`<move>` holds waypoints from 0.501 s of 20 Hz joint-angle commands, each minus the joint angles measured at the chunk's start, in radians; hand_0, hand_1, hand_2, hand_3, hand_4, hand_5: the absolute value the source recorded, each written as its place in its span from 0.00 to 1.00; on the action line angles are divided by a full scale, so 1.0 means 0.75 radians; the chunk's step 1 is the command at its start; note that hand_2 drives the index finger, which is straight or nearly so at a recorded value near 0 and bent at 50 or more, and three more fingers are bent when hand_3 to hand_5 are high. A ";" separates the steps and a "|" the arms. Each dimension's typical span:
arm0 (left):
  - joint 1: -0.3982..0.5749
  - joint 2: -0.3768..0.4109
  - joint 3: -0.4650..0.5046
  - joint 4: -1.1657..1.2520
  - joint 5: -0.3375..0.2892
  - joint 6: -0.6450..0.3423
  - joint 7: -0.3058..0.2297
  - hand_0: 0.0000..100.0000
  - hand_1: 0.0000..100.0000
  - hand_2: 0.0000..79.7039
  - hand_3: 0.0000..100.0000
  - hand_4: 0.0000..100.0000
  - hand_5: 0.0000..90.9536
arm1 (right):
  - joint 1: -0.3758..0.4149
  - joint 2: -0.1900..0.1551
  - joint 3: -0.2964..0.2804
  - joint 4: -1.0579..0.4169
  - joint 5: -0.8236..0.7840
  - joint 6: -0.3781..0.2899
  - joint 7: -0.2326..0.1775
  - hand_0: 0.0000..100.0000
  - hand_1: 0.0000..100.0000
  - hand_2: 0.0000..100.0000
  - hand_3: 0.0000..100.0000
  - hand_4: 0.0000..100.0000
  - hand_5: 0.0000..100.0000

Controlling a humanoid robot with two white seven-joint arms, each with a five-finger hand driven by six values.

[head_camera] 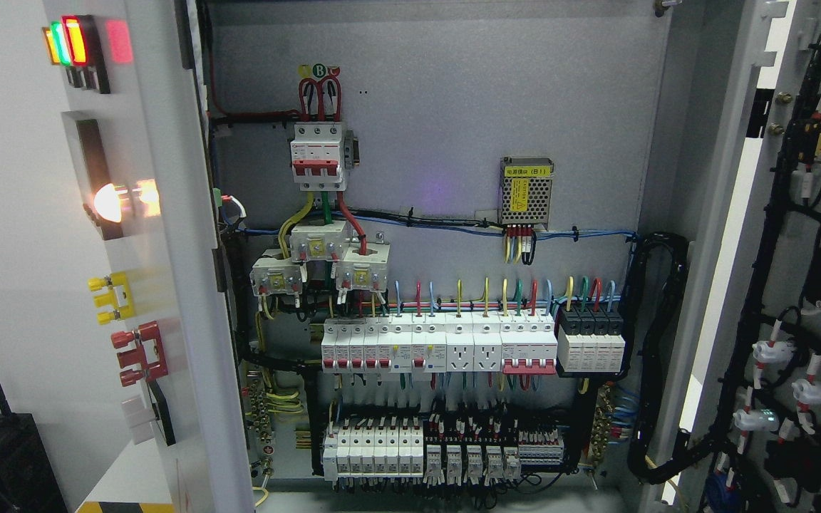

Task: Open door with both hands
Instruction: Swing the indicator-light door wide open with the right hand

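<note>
Both cabinet doors stood swung open — the left door [168,285] edge-on with lit indicator lamps [72,41], the right door [774,285] showing its wired inner face — exposing the breaker rows [439,345]; neither robot hand was visible, state undeterminable.

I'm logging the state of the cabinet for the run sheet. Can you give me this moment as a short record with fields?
cabinet: open, back panel exposed
left door: swung open, indicator lamps lit on its face
right door: swung open, wiring on its inner side
inside: red-handled breaker at top, breaker row lower down, mesh-cased power supply to the right
robot hands: not in view
</note>
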 commanded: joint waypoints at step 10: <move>0.001 -0.037 0.000 -0.039 0.000 0.001 0.001 0.00 0.00 0.00 0.00 0.00 0.00 | 0.002 -0.033 0.094 -0.030 0.005 -0.007 -0.036 0.38 0.00 0.00 0.00 0.00 0.00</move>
